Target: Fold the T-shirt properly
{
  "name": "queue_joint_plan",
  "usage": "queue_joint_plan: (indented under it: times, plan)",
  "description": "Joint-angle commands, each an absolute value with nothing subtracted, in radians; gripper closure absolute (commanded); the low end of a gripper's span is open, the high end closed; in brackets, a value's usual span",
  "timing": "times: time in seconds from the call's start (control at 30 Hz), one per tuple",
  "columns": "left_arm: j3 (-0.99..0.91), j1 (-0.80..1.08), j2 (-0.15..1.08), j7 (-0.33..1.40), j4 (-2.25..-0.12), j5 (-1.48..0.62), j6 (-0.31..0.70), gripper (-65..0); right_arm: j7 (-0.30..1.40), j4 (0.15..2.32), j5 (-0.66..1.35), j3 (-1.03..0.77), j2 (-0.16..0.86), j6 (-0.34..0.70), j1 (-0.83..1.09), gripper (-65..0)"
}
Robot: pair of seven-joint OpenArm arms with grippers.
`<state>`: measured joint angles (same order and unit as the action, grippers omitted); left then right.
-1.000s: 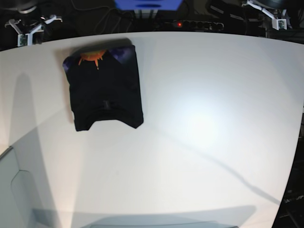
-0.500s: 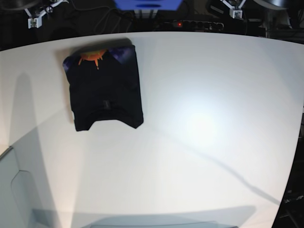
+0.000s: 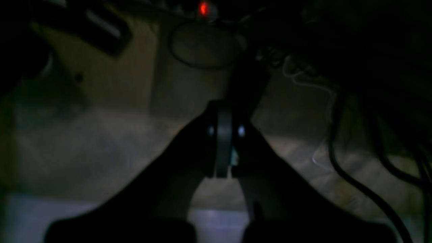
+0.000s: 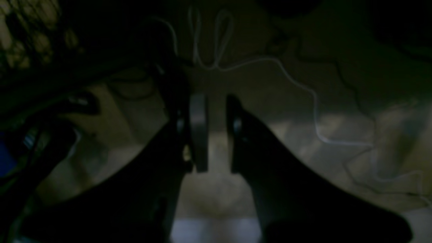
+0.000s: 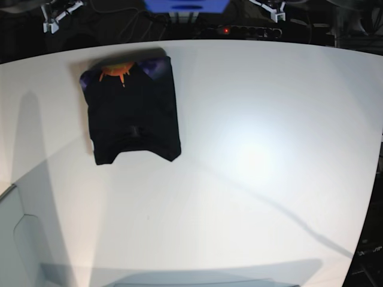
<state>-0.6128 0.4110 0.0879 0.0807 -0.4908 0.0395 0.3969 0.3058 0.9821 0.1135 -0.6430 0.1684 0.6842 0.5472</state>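
Note:
The black T-shirt (image 5: pixel 131 113) lies folded into a compact rectangle at the far left of the white table (image 5: pixel 257 119), with its orange sun print (image 5: pixel 116 70) and bluish patches on the far edge. Both arms are pulled back beyond the table's far edge, well away from the shirt. My left gripper (image 5: pixel 270 9) is at the top right of the base view; in its wrist view it (image 3: pixel 226 135) is shut and empty. My right gripper (image 5: pixel 57 15) is at the top left; in its wrist view it (image 4: pixel 216 131) stands a narrow gap open and holds nothing.
A power strip (image 5: pixel 239 30) with a red light and a blue object (image 5: pixel 185 5) lie behind the table. A grey panel (image 5: pixel 18 239) sits at the near left corner. Both wrist views show dark floor with loose cables (image 4: pixel 303 87).
Both grippers have moved inward along the back edge toward the centre top. The folded T-shirt has not moved.

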Motion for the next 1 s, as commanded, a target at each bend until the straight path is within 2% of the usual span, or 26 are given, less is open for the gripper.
queue_joint_plan:
  times: [0.0, 0.23, 0.27, 0.4, 0.6, 0.8, 0.87, 0.93, 0.97]
  plan:
    - [-0.616, 0.403, 0.104, 0.047, -0.456, 0.039, 0.371, 0.0, 0.269, 0.944, 0.114, -0.611, 0.188, 0.698, 0.558, -8.1]
    - [-0.556, 0.302, 0.097, -0.016, -0.317, 0.136, 0.297, 0.0, -0.025, 0.753, 0.113, -0.303, 0.213, 0.698, 0.542, -8.1]
    - [-0.544, 0.292, 0.097, -0.016, -0.306, 0.139, 0.285, 0.0, -0.056, 0.725, 0.113, -0.252, 0.213, 0.674, 0.527, -8.1]
    - [-0.492, 0.266, 0.096, -0.016, -0.271, 0.137, 0.251, 0.0, -0.150, 0.522, 0.113, -0.114, 0.213, 0.484, 0.438, -8.0]
    - [-0.432, 0.240, 0.097, -0.008, -0.263, 0.137, 0.243, 0.0, -0.295, 0.217, 0.114, 0.027, 0.163, 0.274, 0.282, -8.0]
    - [-0.426, 0.222, 0.096, -0.007, -0.263, 0.143, 0.243, 0.0, -0.349, 0.176, 0.113, 0.133, 0.088, -0.018, 0.232, -7.8]
    - [-0.420, 0.211, 0.096, -0.007, -0.263, 0.143, 0.243, 0.0, -0.349, 0.174, 0.113, 0.166, 0.073, -0.064, 0.225, -5.2]
    - [-0.383, 0.205, 0.096, -0.007, -0.263, 0.137, 0.243, 0.0, -0.349, 0.174, 0.113, 0.185, 0.054, -0.093, 0.223, 0.0]
    - [-0.366, 0.203, 0.096, -0.007, -0.263, 0.137, 0.243, 0.0, -0.349, 0.174, 0.113, 0.185, 0.048, -0.101, 0.223, 0.0]
